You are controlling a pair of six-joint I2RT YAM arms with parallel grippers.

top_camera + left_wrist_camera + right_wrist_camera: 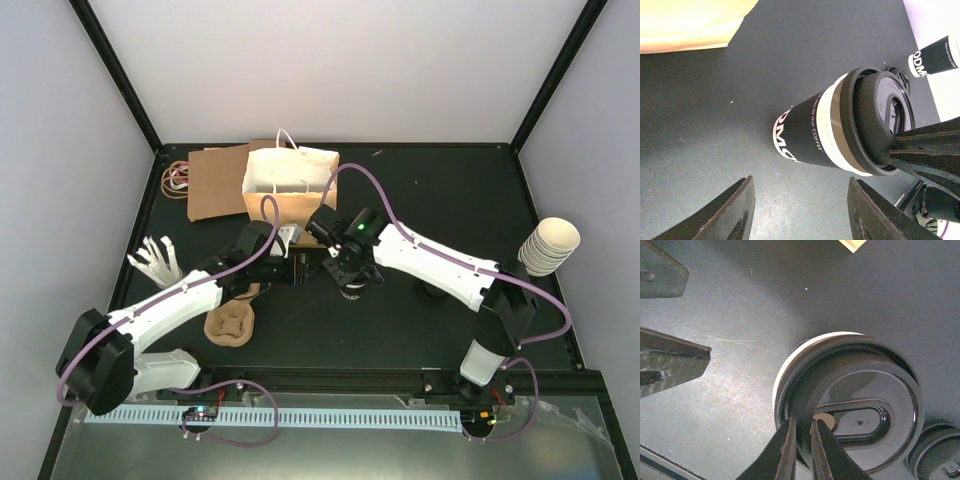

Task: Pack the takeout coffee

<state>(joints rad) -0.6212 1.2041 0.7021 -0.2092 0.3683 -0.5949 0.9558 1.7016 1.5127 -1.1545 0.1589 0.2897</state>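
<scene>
A dark takeout coffee cup (807,132) with a black lid (860,400) stands on the dark table at the middle (352,291). My right gripper (802,440) is shut on the near rim of that lid, one finger inside and one outside. My left gripper (802,200) is open and empty, its jaws wide apart just short of the cup's side. A second black lid (935,455) shows right behind the held cup. Another dark cup (935,57) stands farther off. The brown pulp tray (230,322) lies near the left arm.
A tan paper bag (290,182) stands open behind the grippers, with flat brown cardboard (213,182) to its left. A stack of cream cups (550,245) is at the right edge. White sticks (155,262) lie at the left edge.
</scene>
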